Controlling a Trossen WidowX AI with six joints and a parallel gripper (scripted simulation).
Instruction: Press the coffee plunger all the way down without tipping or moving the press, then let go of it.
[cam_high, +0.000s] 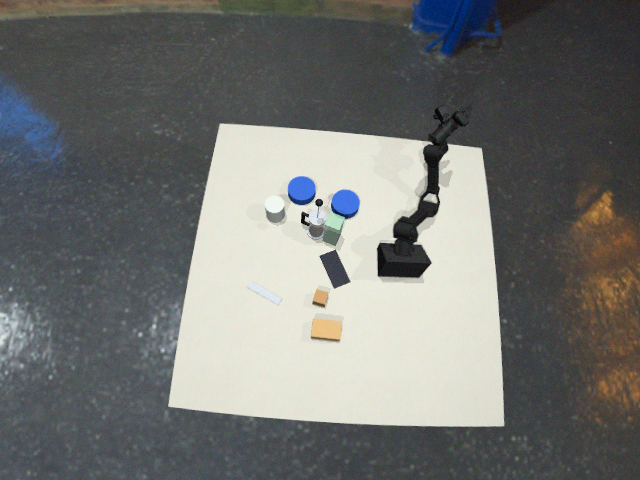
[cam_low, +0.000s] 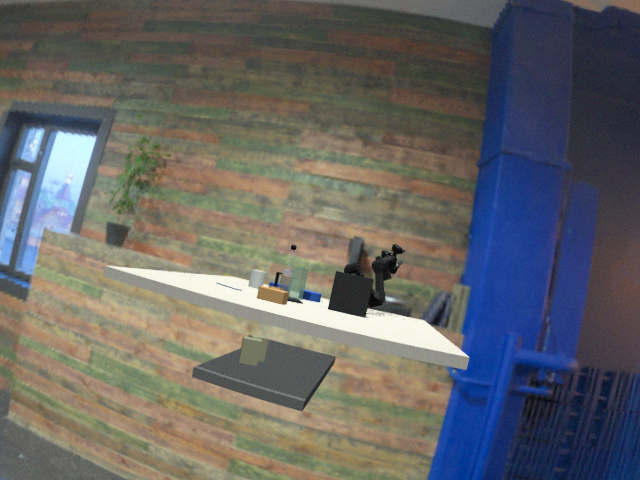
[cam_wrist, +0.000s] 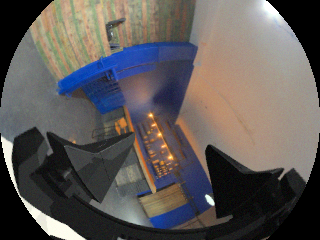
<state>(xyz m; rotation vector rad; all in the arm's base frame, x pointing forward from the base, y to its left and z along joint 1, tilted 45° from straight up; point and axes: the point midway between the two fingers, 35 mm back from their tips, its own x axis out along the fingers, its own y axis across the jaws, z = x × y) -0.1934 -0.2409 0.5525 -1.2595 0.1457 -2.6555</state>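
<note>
The coffee press is a glass beaker with a black handle, standing upright on the white table. Its plunger rod ends in a black knob that stands raised well above the beaker. My gripper is open and empty. It is held high at the far right edge of the table, pointing away from the press. In the wrist view only the room shows between the fingers.
A green box touches the press's right side. Two blue discs and a white cylinder stand around it. A dark slab, two orange blocks and a white strip lie nearer the front.
</note>
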